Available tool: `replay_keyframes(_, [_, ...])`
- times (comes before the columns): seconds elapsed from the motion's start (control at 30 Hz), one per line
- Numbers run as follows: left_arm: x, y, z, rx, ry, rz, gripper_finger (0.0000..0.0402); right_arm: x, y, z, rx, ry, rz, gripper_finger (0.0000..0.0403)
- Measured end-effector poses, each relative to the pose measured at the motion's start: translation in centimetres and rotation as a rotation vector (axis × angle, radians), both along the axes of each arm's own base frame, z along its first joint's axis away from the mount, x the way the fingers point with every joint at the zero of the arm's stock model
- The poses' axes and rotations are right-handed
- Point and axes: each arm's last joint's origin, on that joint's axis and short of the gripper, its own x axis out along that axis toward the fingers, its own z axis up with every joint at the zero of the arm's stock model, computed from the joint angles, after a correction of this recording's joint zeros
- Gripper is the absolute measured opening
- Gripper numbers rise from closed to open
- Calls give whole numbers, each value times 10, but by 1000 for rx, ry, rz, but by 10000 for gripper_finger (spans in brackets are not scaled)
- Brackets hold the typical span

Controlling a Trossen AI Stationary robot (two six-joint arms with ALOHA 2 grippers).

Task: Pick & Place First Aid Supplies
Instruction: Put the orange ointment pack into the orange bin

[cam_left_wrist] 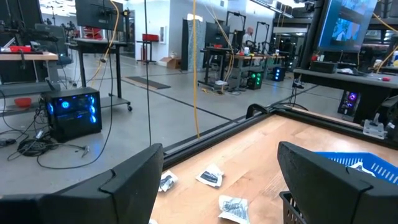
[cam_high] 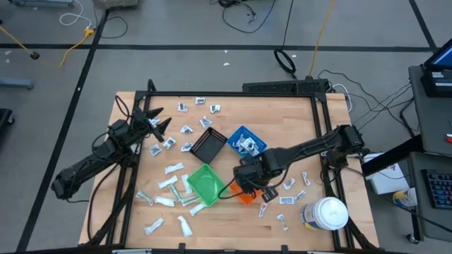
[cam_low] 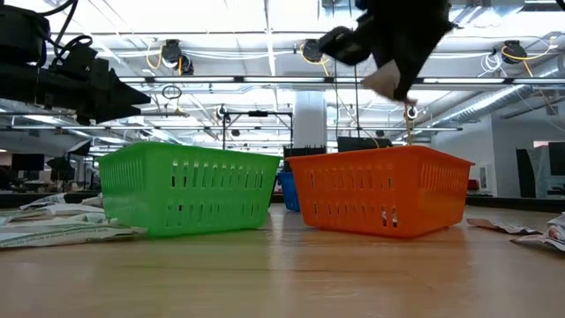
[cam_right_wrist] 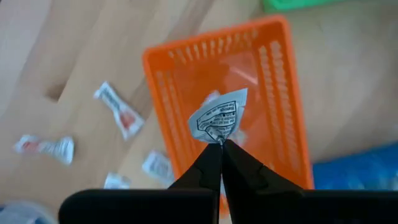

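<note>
The right gripper has its fingers pinched together on a small white packet, which stands up from the fingertips. The packet carries lines of dark print, too small to read. Directly beyond the fingertips lies the orange bin, with a few more packets inside it, hard to make out. In the high view the right arm reaches from the table's right edge towards the middle, its gripper over the orange bin, mostly hidden beneath it. The left gripper waits near the table's left edge, fingers spread wide and holding nothing. Loose packets lie on the wood between and beyond them. The blue bin is cut off behind one finger.
</note>
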Motion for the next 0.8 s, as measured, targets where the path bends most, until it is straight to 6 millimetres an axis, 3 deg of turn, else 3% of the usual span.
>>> replay_keyframes(0.4, [0, 0, 0, 0, 0, 0, 324, -7, 3, -64, 10, -48, 14, 0])
replay_keyframes(0.7, [0, 0, 0, 0, 0, 0, 324, -9, 1, -69, 8, -41, 10, 4])
replay_keyframes(0.8, [0, 0, 0, 0, -1, 0, 324, -8, 0, -69, 18, -39, -7, 22])
